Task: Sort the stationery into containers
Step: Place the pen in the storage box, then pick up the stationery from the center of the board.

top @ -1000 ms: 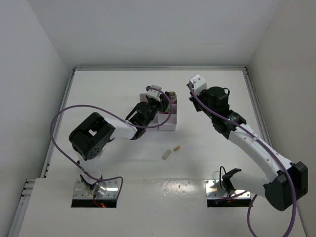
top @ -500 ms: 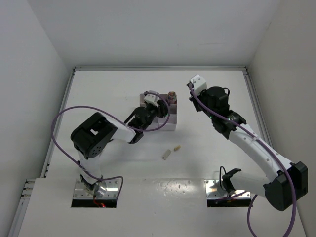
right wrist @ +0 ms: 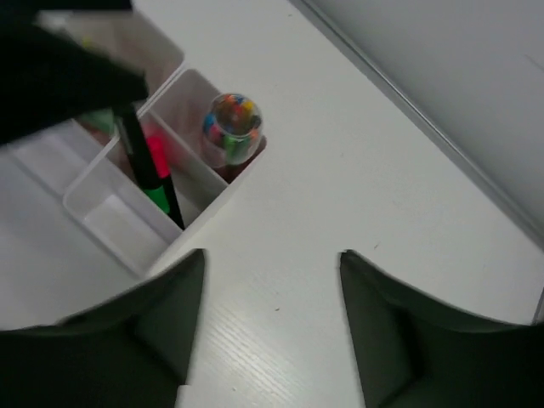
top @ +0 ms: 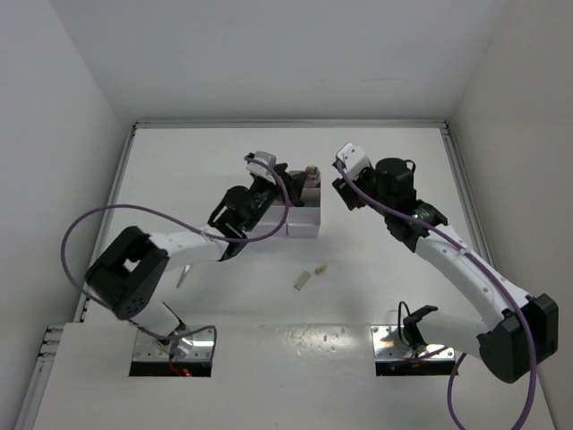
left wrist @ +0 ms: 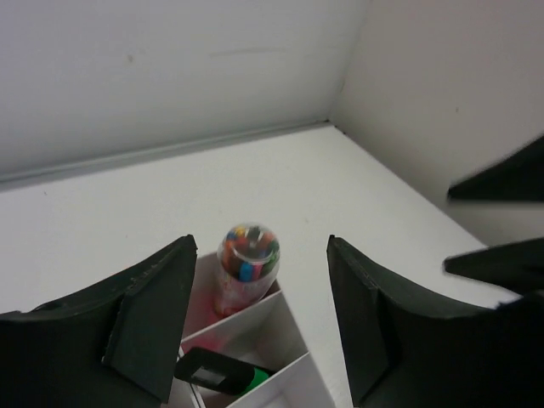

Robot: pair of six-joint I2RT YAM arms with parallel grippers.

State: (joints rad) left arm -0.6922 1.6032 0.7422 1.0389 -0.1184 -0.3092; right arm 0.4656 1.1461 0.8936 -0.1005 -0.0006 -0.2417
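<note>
The white organiser point(top: 304, 227) stands mid-table. It holds a clear tube of coloured bits point(left wrist: 248, 255) and a green highlighter with a black cap point(left wrist: 223, 374). The right wrist view shows green and pink highlighters point(right wrist: 155, 174) lying in one compartment next to the tube point(right wrist: 231, 127). My left gripper point(top: 288, 182) is open and empty, high above the organiser's point(left wrist: 255, 316) back part. My right gripper point(top: 345, 192) is open and empty over bare table, just right of the organiser point(right wrist: 110, 212). A grey eraser point(top: 302, 280) and a beige eraser point(top: 320, 268) lie in front of the organiser.
White walls close the table at the back and both sides. Purple cables loop from both arms. The left arm's dark body fills the upper left of the right wrist view.
My left arm has swung its elbow out to the left and drawn the gripper back-left over the organiser. My right gripper has shifted slightly left toward the organiser.
</note>
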